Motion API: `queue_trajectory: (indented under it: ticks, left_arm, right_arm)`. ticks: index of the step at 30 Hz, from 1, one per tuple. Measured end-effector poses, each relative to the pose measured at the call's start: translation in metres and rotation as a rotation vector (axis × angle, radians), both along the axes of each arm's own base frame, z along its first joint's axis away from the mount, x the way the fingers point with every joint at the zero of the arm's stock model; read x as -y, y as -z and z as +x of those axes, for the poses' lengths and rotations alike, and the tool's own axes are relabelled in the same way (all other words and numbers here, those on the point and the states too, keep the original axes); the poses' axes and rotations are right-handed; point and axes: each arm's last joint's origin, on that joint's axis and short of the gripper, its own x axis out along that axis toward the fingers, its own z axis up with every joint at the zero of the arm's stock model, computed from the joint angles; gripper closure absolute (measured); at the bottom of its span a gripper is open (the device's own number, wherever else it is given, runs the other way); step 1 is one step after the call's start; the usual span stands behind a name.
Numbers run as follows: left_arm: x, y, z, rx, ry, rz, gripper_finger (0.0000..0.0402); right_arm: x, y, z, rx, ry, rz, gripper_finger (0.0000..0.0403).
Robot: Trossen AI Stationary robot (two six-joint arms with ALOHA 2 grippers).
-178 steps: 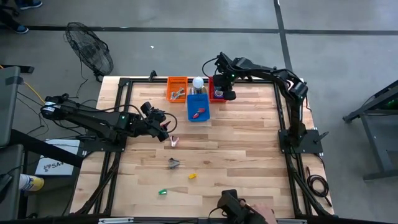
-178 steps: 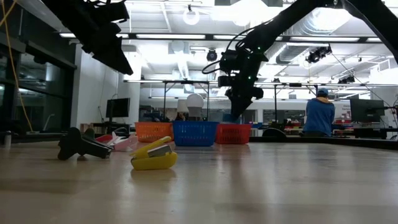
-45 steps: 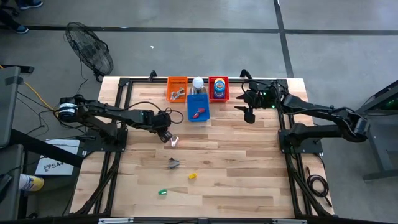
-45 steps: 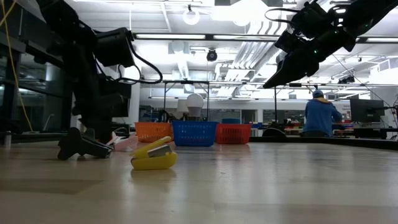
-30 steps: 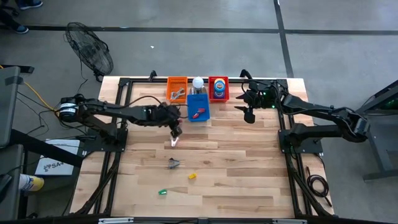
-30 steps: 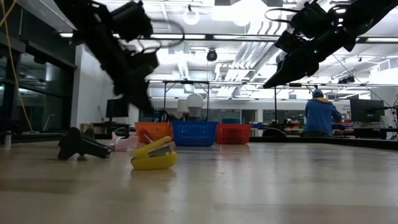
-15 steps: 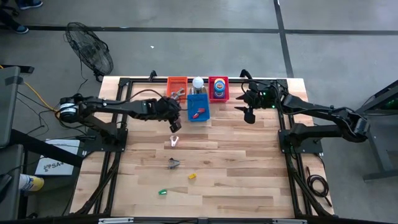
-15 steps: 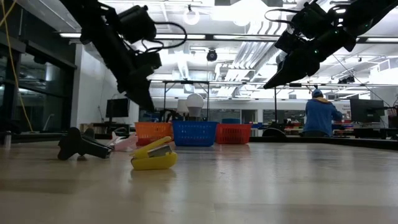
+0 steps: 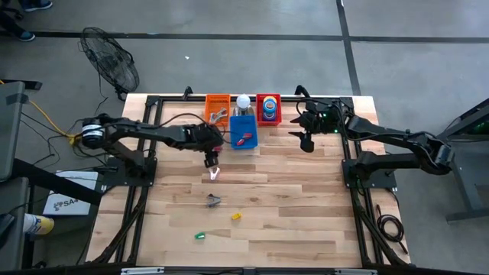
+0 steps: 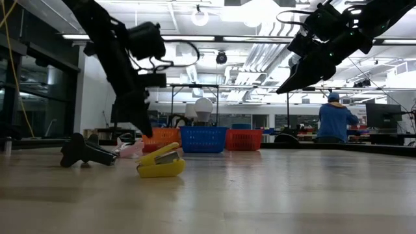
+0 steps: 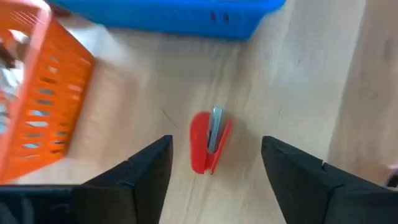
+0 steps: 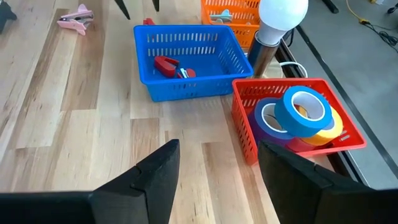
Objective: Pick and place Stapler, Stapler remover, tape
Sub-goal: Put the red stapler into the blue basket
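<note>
slotted plastic orange basket [image 11: 37,106] beside red stapler [image 11: 208,142].

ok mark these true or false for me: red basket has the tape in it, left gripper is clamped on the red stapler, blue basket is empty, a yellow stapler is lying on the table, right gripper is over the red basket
1. The red basket holds the tape: true.
2. The left gripper is clamped on the red stapler: false. Its fingers are open and the stapler lies on the table beneath them.
3. The blue basket is empty: false. Red items lie inside.
4. A yellow stapler lies on the table: true.
5. The right gripper is over the red basket: false. It hangs open beside it, over bare table.
</note>
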Motion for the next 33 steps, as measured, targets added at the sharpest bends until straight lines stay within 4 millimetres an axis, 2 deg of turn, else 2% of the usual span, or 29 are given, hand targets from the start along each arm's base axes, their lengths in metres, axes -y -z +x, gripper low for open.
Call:
queue_trajectory:
  ticks: [8, 16, 19, 29, 33]
  left_arm:
    - [-0.003, 0.024, 0.010, -0.053, 0.015, 0.010, 0.0152]
    - [-0.012, 0.030, 0.011, -0.049, 0.003, -0.018, 0.0160]
    - [-0.015, 0.030, 0.010, -0.044, 0.006, -0.051, 0.0186]
    - [-0.015, 0.032, 0.008, -0.055, 0.018, -0.105, 0.0309]
    - [-0.015, 0.032, 0.008, -0.054, 0.020, -0.116, 0.0330]
  right_arm:
    - [0.000, 0.000, 0.000, -0.003, -0.003, 0.002, 0.0195]
    - [0.000, 0.000, 0.000, -0.004, -0.003, 0.003, 0.0195]
    - [0.000, 0.001, 0.000, -0.005, -0.003, 0.004, 0.0195]
    - [0.000, 0.001, 0.000, -0.008, -0.003, 0.006, 0.0195]
    - [0.000, 0.001, 0.000, -0.008, -0.003, 0.006, 0.0195]
